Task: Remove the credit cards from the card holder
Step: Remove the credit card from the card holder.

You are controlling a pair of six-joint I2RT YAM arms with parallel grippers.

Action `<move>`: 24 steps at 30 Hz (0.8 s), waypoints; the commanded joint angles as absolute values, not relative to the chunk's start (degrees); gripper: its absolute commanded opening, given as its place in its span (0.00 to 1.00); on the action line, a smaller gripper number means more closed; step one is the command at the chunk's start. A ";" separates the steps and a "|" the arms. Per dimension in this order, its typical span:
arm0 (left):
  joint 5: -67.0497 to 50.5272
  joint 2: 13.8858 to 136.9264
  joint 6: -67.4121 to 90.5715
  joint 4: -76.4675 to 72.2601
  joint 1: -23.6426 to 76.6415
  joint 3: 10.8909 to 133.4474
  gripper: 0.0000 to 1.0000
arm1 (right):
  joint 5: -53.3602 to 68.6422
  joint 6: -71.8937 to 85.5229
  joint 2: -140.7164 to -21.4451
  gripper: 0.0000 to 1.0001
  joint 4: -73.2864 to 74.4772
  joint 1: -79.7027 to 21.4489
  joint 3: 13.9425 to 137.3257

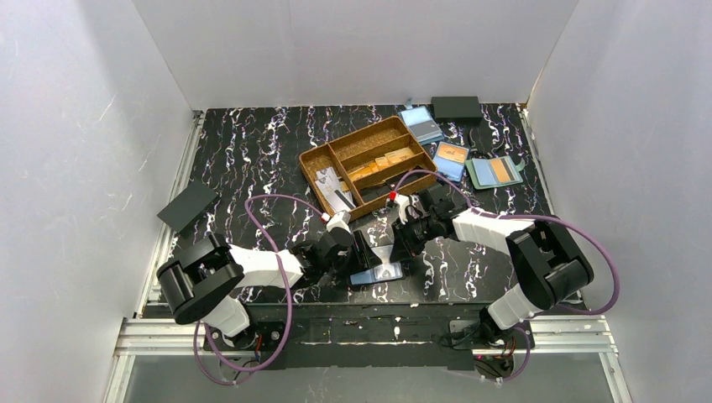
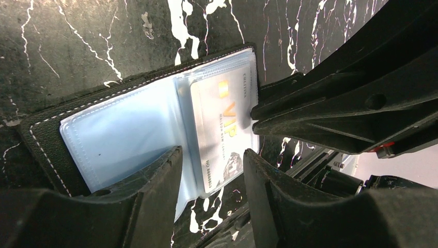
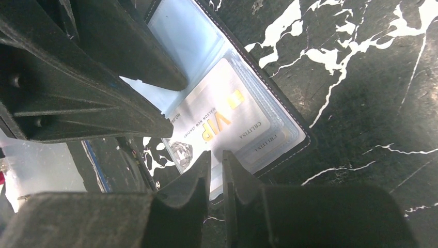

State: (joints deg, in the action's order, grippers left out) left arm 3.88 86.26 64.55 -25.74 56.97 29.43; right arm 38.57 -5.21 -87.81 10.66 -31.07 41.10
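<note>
Right claw | straddles credit card edge | card holder open beneath

credit card: tiny words too blurry to read
card holder: one edge hidden behind left pincer

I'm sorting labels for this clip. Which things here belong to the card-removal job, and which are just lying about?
Job: open black card holder, VIP credit card, left tool, right tool.
Lying about: wooden tray, blue holders, grey-green holder, black box.
</note>
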 commanded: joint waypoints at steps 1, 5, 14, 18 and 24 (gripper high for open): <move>4.13 87.05 63.81 -25.03 57.03 30.75 0.45 | 40.51 -3.77 -89.51 0.22 10.58 -30.83 42.63; 3.66 87.55 64.51 -25.24 57.04 30.76 0.44 | 36.80 -2.78 -91.10 0.20 10.12 -30.84 42.61; 3.26 87.78 66.21 -26.09 57.01 30.41 0.38 | 44.42 -0.36 -93.23 0.15 7.77 -30.85 41.98; 3.16 88.03 66.81 -26.63 57.01 30.16 0.35 | 45.69 1.78 -94.31 0.14 6.46 -30.84 41.73; 2.99 88.73 68.84 -28.84 57.02 29.09 0.27 | 41.88 3.24 -94.07 0.14 5.57 -30.59 41.49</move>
State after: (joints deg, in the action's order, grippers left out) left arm 3.62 87.61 67.07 -25.71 56.80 29.63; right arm 43.59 1.78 -92.86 7.51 -29.67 41.93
